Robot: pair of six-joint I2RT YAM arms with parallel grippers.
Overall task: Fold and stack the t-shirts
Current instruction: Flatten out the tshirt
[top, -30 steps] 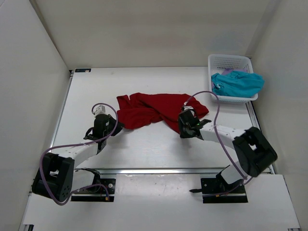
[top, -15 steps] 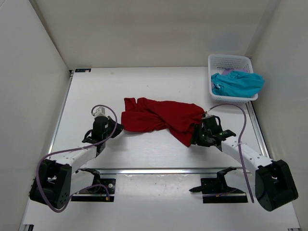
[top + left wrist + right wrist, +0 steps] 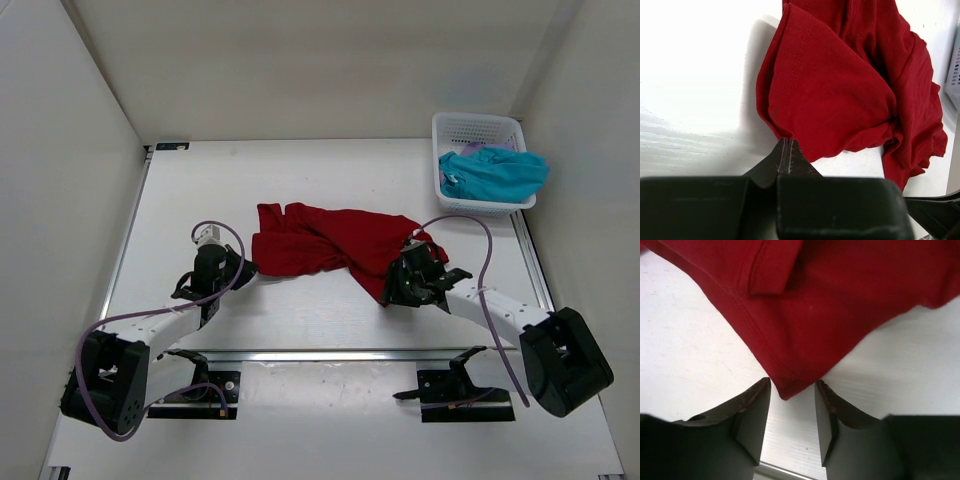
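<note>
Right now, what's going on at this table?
Two robot arms are working on a red t-shirt lying crumpled on the table. The left claw is shut on its near left corner. The right claw is open, with the shirt's near right corner lying between its jaws, not gripped. A teal t-shirt sits in the white basket at the far right. Nothing is folded yet.

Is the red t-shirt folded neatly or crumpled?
Crumpled: the red t-shirt lies bunched on the table, with irregular creases and uneven edges, not a neat fold.
</note>
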